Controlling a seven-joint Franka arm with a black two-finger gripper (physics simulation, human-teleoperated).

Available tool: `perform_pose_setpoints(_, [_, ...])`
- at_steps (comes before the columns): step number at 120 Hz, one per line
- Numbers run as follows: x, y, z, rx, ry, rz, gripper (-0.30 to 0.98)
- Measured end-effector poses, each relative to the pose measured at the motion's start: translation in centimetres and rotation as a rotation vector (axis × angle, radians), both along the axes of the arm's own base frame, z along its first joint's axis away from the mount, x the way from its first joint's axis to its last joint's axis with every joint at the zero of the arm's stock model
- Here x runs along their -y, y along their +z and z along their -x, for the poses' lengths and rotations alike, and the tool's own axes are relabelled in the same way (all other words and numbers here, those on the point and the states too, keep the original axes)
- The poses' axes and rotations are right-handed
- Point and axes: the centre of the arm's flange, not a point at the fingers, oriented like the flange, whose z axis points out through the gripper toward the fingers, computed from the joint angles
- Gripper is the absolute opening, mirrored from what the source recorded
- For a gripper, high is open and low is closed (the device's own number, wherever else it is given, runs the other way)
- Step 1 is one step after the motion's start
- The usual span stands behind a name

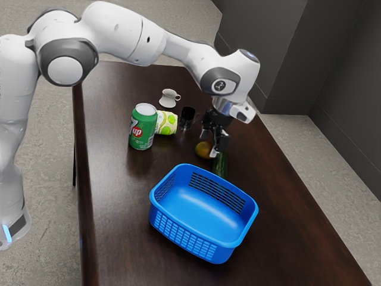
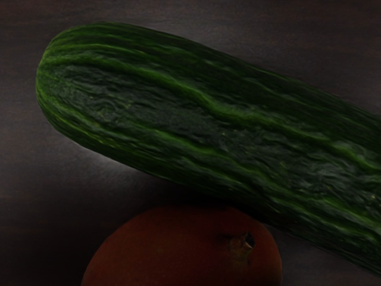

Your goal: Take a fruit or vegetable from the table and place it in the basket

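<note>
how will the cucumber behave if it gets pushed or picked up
The cucumber looks straight and thick, so probably stiff. Its rounded sides may let it roll if pushed sideways, perhaps against the fruit close beside it. The lengthwise ridges might give some grip.

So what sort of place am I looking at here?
Probably a simulated test room rather than a real kitchen: a white robot arm reaches over a dark table set with a blue basket and a green soda can, on plain grey floor.
</note>
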Motion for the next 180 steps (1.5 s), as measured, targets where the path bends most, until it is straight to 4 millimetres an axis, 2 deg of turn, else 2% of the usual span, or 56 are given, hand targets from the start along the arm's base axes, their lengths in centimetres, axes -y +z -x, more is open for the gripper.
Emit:
perform_pose_setpoints(25, [0.1,-1.6,-0.3,-0.019,-0.049,0.002,0.68])
perform_pose_setpoints(41, [0.0,-2.1,-0.1,-0.027,-0.068,0.005,0.41])
perform_pose_setpoints(55, [-0.1,-2.0,-0.1,-0.019,-0.088,-0.004,0.26])
perform_pose_setpoints(65, [-0.4,0.2,0.1,0.009,-0.098,-0.015,0.24])
perform_pose_setpoints(77, [-0.7,5.9,-0.4,0.072,-0.112,-0.048,0.25])
perform_pose_setpoints(88, [-0.1,9.7,0.3,0.102,-0.132,-0.055,0.23])
perform_pose_setpoints(95, [2.3,12.0,1.3,0.124,-0.177,-0.045,0.19])
perform_pose_setpoints(105, [8.3,14.4,3.1,0.142,-0.28,-0.012,0.23])
perform_pose_setpoints(124, [20.8,14.5,7.1,0.11,-0.489,0.046,0.23])
perform_pose_setpoints(135, [26.0,14.1,9.2,0.094,-0.575,0.061,0.23])
perform_pose_setpoints(140, [27.1,13.8,9.6,0.088,-0.591,0.064,0.23])
perform_pose_setpoints(145, [27.4,12.7,9.2,0.074,-0.589,0.062,0.24])
perform_pose_setpoints(157, [25.8,7.7,6.2,0.011,-0.534,0.047,0.2])
perform_pose_setpoints(162, [25.5,6.4,5.6,-0.003,-0.521,0.043,0.2])
perform_pose_setpoints(170, [26.4,5.6,5.6,-0.01,-0.526,0.052,0.38])
perform_pose_setpoints(180, [28.6,5.4,6.3,-0.006,-0.557,0.066,0.51])
